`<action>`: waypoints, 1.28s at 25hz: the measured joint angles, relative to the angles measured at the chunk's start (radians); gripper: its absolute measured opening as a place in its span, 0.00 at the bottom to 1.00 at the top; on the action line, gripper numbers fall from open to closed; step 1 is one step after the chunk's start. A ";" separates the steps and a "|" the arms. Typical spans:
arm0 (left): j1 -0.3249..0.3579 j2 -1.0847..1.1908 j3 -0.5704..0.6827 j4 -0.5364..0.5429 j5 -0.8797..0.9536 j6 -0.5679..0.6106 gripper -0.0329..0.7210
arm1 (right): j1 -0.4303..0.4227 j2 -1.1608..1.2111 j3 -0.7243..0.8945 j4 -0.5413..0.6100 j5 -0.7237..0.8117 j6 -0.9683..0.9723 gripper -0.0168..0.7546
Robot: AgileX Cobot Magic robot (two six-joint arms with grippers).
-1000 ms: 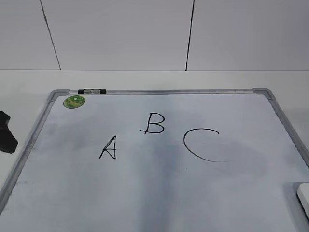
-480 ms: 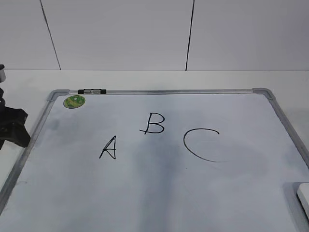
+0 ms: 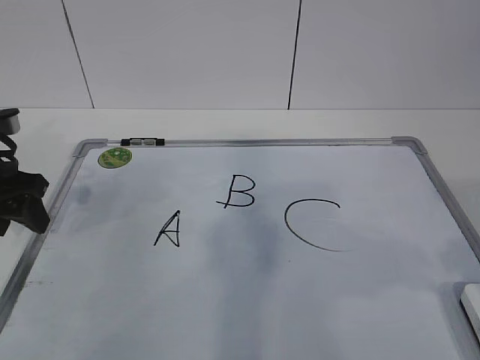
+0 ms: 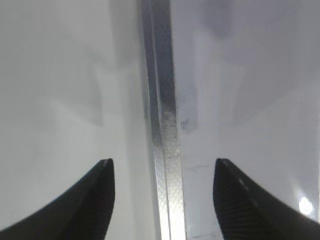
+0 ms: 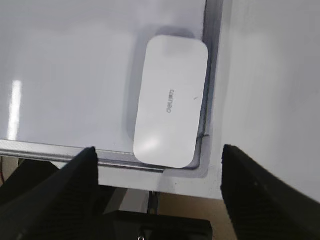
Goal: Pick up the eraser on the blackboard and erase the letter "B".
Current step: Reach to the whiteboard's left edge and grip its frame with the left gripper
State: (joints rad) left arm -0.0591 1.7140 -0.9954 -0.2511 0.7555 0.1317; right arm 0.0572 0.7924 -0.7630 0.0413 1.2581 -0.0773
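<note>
The whiteboard [image 3: 352,300] lies flat on the table, with a black "A" [image 3: 169,229], the letter "B" [image 3: 240,192] and a large "C" [image 3: 311,223] written on it. The eraser [image 3: 472,307], a white rounded block, lies at the board's near right corner, cut off by the frame edge. In the right wrist view the eraser [image 5: 171,100] lies flat inside the corner of the board [image 5: 75,75]. My right gripper [image 5: 159,149] is open above it and empty. My left gripper [image 3: 19,199] is open and empty over the board's left frame [image 4: 160,100].
A round green sticker [image 3: 115,157] sits at the board's far left corner, with a small black and silver clip [image 3: 144,141] on the top frame. The white table [image 3: 45,127] surrounds the board, with a white panelled wall behind. The table's near edge [image 5: 250,185] shows below the eraser.
My left gripper has come in from the left edge of the exterior view toward the board's left frame and moved down slightly. The board, letters and eraser have not moved.
</note>
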 joint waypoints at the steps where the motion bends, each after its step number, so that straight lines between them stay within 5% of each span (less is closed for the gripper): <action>1: 0.000 0.000 0.000 0.002 0.000 0.000 0.66 | 0.000 0.020 0.015 0.001 0.000 0.000 0.79; 18: 0.000 0.000 0.000 0.004 -0.017 0.000 0.66 | 0.000 0.062 0.247 0.002 -0.289 0.037 0.90; 32: 0.000 0.074 0.000 0.004 -0.021 0.000 0.66 | 0.000 0.064 0.253 -0.013 -0.333 0.049 0.90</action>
State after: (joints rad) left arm -0.0591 1.7885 -0.9959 -0.2473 0.7347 0.1317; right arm 0.0572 0.8563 -0.5104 0.0285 0.9249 -0.0283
